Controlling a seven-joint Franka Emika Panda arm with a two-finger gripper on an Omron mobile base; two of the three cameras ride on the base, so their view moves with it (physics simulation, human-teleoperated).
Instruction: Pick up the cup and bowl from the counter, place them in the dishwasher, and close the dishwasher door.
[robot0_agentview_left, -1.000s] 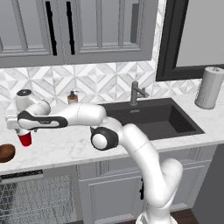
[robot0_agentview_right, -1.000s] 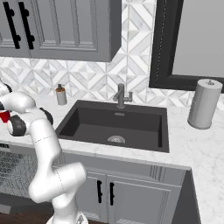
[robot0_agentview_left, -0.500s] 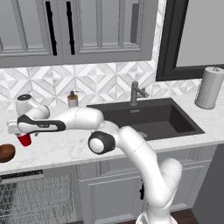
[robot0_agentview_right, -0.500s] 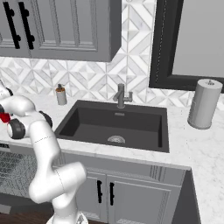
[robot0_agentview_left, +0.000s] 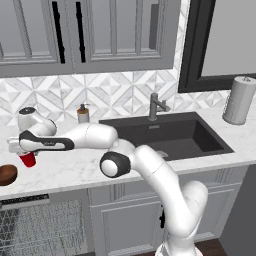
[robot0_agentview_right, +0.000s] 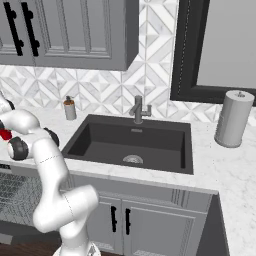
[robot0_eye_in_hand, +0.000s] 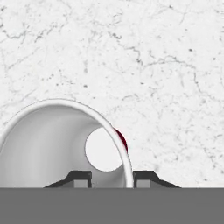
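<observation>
The cup (robot0_agentview_left: 28, 159) stands upright near the counter's (robot0_agentview_left: 75, 170) left end, about midway between front edge and back wall, with the bowl (robot0_agentview_left: 7, 174) just beside it toward the front-left (both on the marble). The gripper (robot0_eye_in_hand: 112, 177) comes down over the cup, its jaws narrowed astride the cup's rim wall, one finger inside and one outside. Below the counter's front edge, the dishwasher (robot0_agentview_left: 40, 231) shows its wire rack.

Soap dispenser (robot0_agentview_left: 83, 114) by backsplash; faucet (robot0_agentview_left: 155, 106) behind sink; paper-towel roll (robot0_agentview_left: 239, 100) right.
</observation>
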